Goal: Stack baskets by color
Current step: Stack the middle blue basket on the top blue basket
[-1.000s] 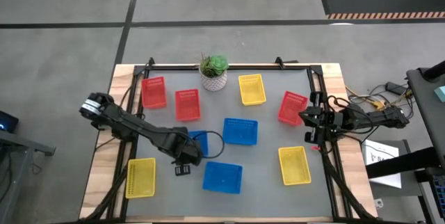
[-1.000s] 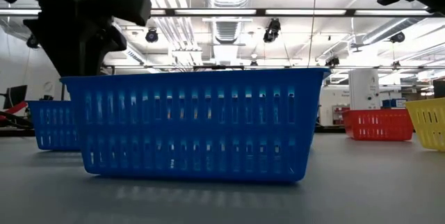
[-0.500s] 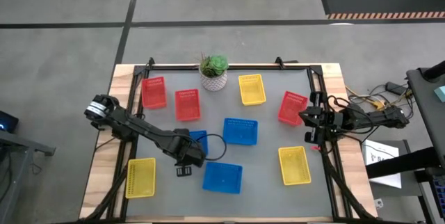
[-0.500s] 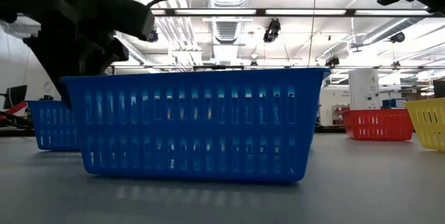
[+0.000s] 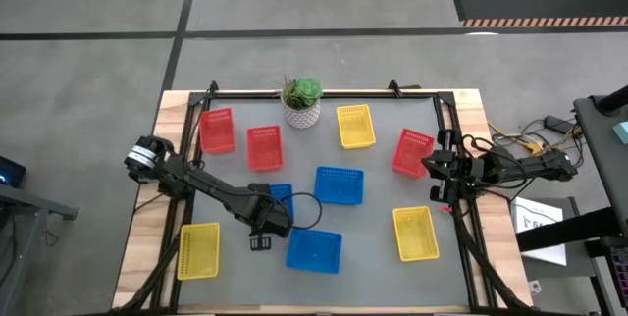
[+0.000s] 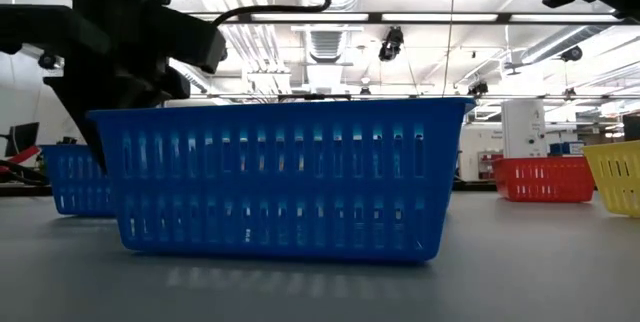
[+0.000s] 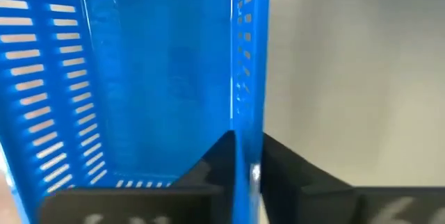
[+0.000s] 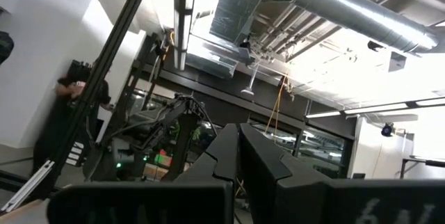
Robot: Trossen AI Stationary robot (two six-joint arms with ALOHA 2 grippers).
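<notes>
Nine mesh baskets lie on the grey table: red ones [image 5: 217,130] [image 5: 264,147] [image 5: 413,151], yellow ones [image 5: 355,126] [image 5: 415,233] [image 5: 199,250], and blue ones [image 5: 340,185] [image 5: 314,250]. A third blue basket [image 5: 283,195] sits flat on its bottom, half hidden under my left arm. My left gripper [image 7: 247,144] points down, shut on this basket's wall. My right gripper [image 8: 238,147] is shut, holds nothing, and is raised at the table's right edge [image 5: 435,169]. My left gripper holds the blue basket's long side wall [image 7: 243,106] near a corner, with one finger [image 7: 208,165] inside the basket and the other [image 7: 292,168] outside. The fingers come from above, pointing down. The basket's bottom [image 6: 70,207] stays on the table.
A green plant in a white pot [image 5: 302,103] stands at the table's far edge. A black cable loops from my left arm over the table [image 5: 306,208] between the blue baskets. In the low view, the nearest blue basket [image 6: 280,177] blocks most of the table.
My left gripper has sunk a little, straight down onto the blue basket. The basket has not moved.
</notes>
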